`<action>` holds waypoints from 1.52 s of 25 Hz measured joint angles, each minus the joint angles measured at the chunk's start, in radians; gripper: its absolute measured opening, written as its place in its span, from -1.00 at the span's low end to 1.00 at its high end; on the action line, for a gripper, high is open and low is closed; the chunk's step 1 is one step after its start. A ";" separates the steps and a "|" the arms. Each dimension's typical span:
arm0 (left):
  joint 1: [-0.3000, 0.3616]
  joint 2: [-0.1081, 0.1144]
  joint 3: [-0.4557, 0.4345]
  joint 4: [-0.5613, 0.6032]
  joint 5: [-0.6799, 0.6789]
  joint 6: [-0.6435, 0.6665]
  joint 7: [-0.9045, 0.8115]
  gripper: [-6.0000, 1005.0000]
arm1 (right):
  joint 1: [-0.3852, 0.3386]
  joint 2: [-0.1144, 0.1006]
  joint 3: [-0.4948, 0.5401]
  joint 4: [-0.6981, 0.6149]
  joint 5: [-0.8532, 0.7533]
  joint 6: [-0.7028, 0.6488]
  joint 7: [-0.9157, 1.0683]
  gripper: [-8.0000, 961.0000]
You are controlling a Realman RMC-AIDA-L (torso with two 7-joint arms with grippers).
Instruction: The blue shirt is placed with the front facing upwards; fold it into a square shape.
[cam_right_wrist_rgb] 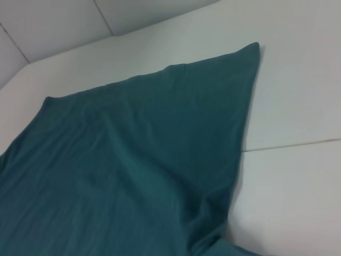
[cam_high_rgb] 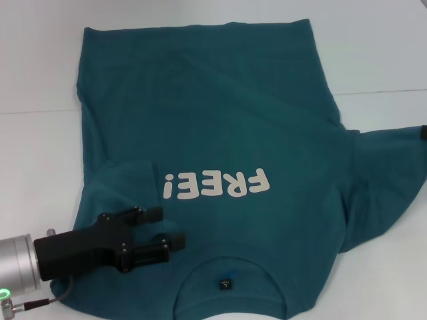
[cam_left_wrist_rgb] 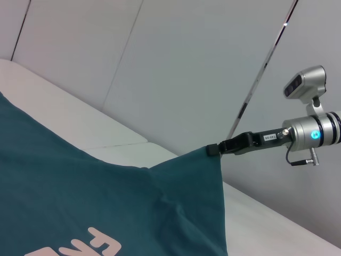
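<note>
Left gripper (cam_high_rgb: 160, 235) wide, lower left | blue shirt (cam_high_rgb: 220, 127) sleeve folded beneath | we see right gripper (cam_left_wrist_rgb: 213, 150) pinching far sleeve

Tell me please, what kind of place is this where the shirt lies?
Probably a lab or test room, not a home. The blue shirt lies on a plain white table, the left wrist view shows bare grey wall panels, and the left gripper hovers over the shirt.
</note>
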 joint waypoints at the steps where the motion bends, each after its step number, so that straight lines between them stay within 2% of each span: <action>1: 0.000 0.000 0.000 0.000 0.000 0.000 0.000 0.71 | 0.000 0.001 0.000 -0.009 -0.006 -0.004 0.000 -0.96; 38: -0.011 0.000 0.000 -0.015 -0.010 -0.005 -0.011 0.71 | 0.049 0.005 0.008 -0.115 -0.017 -0.110 0.051 -0.96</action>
